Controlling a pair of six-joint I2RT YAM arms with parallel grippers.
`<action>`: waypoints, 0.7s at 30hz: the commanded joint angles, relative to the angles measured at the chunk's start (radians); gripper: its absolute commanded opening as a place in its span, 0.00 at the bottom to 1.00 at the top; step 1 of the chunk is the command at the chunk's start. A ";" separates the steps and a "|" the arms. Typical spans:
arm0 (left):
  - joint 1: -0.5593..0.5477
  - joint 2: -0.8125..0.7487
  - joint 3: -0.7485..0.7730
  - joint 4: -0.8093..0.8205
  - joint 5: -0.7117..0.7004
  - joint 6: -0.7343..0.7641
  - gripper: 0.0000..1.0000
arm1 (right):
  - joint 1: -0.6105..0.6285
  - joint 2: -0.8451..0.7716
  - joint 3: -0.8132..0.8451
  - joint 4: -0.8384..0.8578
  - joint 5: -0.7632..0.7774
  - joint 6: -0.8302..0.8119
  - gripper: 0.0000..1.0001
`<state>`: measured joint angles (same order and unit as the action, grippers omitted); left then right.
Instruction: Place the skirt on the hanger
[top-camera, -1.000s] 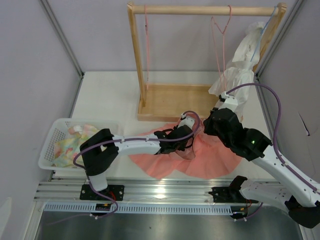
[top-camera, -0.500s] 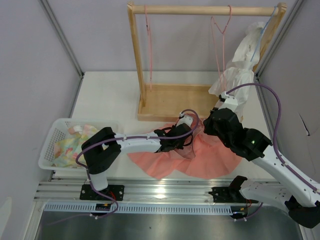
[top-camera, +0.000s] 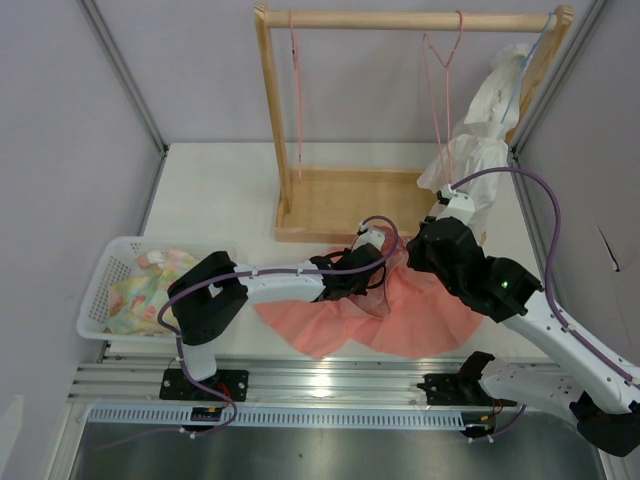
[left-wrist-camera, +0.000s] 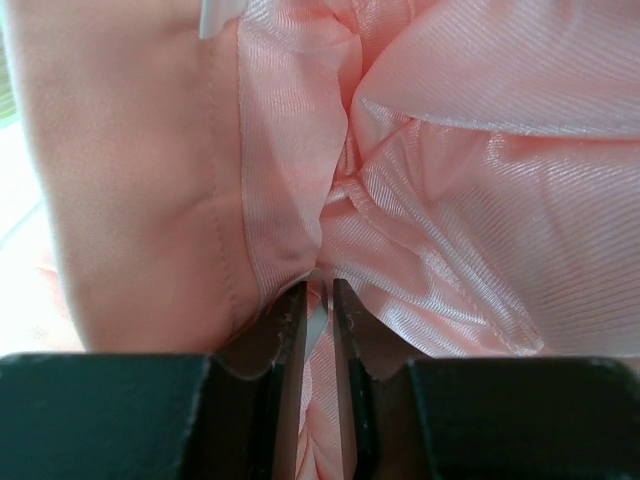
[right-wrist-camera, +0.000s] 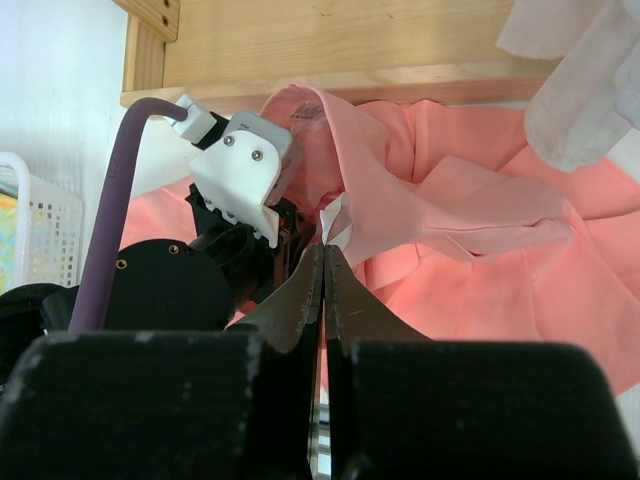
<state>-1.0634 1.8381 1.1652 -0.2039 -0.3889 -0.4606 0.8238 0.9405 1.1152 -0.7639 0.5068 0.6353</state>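
Observation:
The salmon-pink skirt (top-camera: 405, 315) lies spread on the table in front of the rack, its waist edge pulled up into a peak. My right gripper (right-wrist-camera: 322, 248) is shut on that raised edge of the skirt (right-wrist-camera: 470, 260), by a small white label. Just left of it, my left gripper (left-wrist-camera: 320, 292) is closing on a fold of the skirt (left-wrist-camera: 450, 200), with a narrow gap still between its fingers. In the top view the two grippers meet at the skirt's back edge, left (top-camera: 378, 262) and right (top-camera: 404, 256). Two pink wire hangers (top-camera: 297, 100) (top-camera: 441, 75) hang from the wooden rail.
The wooden rack (top-camera: 268, 120) stands on its tray base (top-camera: 340, 205) right behind the skirt. A white garment (top-camera: 478, 135) hangs at the rail's right end, close to my right arm. A white basket (top-camera: 105, 265) with patterned cloth sits at the left.
The left gripper's jaws have closed in on the skirt fold, and its arm has edged slightly downward. The right arm has not moved.

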 joint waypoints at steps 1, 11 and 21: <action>0.013 0.006 0.045 0.020 -0.008 0.013 0.19 | 0.006 -0.017 -0.002 0.035 0.012 0.001 0.00; 0.022 -0.023 0.040 0.027 0.001 0.031 0.00 | 0.005 -0.016 -0.009 0.046 0.013 -0.002 0.00; 0.023 -0.157 -0.039 0.124 0.074 0.050 0.00 | 0.006 -0.022 -0.015 0.048 0.015 0.000 0.00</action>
<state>-1.0504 1.7855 1.1419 -0.1616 -0.3481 -0.4339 0.8238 0.9379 1.1042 -0.7467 0.5068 0.6350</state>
